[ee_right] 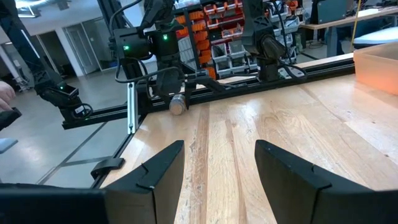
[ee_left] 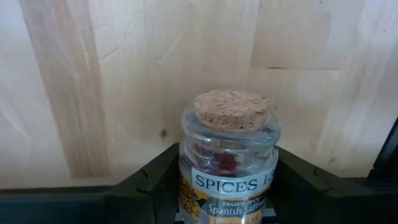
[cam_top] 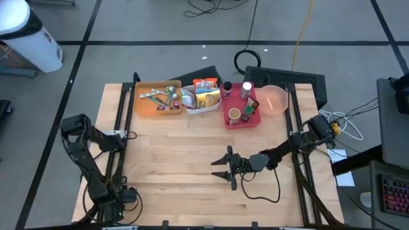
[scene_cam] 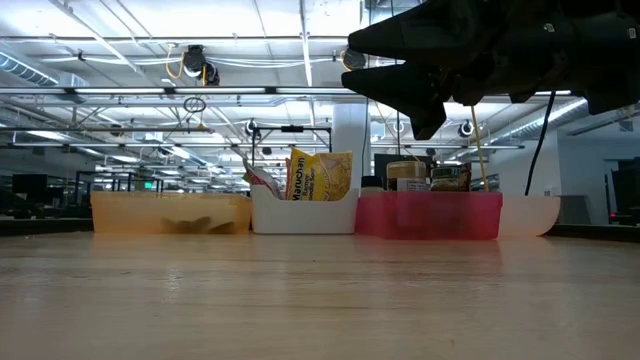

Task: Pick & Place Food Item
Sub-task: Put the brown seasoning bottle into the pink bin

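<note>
A small glass spice jar (ee_left: 228, 155) with a cork stopper (ee_left: 232, 109) and a label reading "SPICES" and "Spanish Saffron" sits between the fingers of my left gripper (ee_left: 227, 157). That gripper is at the table's near left corner (cam_top: 128, 192). The jar also shows in the right wrist view (ee_right: 178, 104), at the table's left edge. My right gripper (cam_top: 215, 168) is open and empty above the table's middle, toward the near side, with its fingers pointing to the table's left. It also shows in the right wrist view (ee_right: 219, 147) and the low view (scene_cam: 357, 55). My left gripper holds the jar's glass body (ee_left: 186, 163) between its two fingers (ee_left: 155, 177), one on each side wall. The jar stands upright between the fingers, with its cork end up. I cannot tell whether the jar rests on the table.
Along the far edge stand an orange bin (cam_top: 157, 99) with several small items, a white bin (cam_top: 200, 97) with noodle packets, a red bin (cam_top: 241, 110) with bottles and jars, and a pink bowl (cam_top: 273, 99). Bare wood (cam_top: 172, 153) lies between the arms.
</note>
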`<state>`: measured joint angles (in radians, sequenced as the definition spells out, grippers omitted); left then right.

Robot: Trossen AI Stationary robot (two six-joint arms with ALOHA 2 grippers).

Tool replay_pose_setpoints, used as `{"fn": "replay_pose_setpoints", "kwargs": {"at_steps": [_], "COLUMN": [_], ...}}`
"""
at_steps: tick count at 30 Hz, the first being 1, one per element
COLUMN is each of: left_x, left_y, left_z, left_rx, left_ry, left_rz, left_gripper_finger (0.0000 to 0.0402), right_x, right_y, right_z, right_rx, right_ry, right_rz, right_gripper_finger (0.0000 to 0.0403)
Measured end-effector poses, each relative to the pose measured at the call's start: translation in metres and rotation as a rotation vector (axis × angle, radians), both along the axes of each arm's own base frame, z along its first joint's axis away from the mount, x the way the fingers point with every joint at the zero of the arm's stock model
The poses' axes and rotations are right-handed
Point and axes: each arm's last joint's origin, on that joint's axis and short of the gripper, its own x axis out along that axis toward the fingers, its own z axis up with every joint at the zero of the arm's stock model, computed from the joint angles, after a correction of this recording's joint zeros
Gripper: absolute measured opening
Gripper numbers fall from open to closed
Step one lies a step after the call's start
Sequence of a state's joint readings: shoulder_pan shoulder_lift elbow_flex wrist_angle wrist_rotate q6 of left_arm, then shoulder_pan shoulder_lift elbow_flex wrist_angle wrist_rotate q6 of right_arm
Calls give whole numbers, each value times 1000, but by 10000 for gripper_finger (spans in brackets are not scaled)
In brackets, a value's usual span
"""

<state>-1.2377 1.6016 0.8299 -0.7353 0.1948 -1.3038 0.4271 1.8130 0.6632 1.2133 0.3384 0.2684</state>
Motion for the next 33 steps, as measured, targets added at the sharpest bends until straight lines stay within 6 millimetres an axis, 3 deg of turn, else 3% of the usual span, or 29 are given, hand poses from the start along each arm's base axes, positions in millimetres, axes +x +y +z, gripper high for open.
{"fn": "replay_pose_setpoints", "kwargs": {"at_steps": [7, 16, 24, 33], "left_x": [8, 36, 79, 138], "left_y": [6, 49, 89, 119], "left_z": [3, 40, 76, 97], "left_rx": [-4, 79, 87, -169], "left_ry": [-29, -235, -622, -854], "left_rz": [-50, -88, -16, -15], "left_gripper_finger": [199, 199, 199, 199], "right_x": [0, 0, 13, 30], "right_y": [0, 0, 6, 16], "right_z": [1, 4, 18, 46], "right_rx": [-18, -103, -289, -504], "right_ry": [-8, -48, -97, 37], "right_rz": [1, 0, -6, 89], "right_gripper_finger": [192, 192, 192, 192]}}
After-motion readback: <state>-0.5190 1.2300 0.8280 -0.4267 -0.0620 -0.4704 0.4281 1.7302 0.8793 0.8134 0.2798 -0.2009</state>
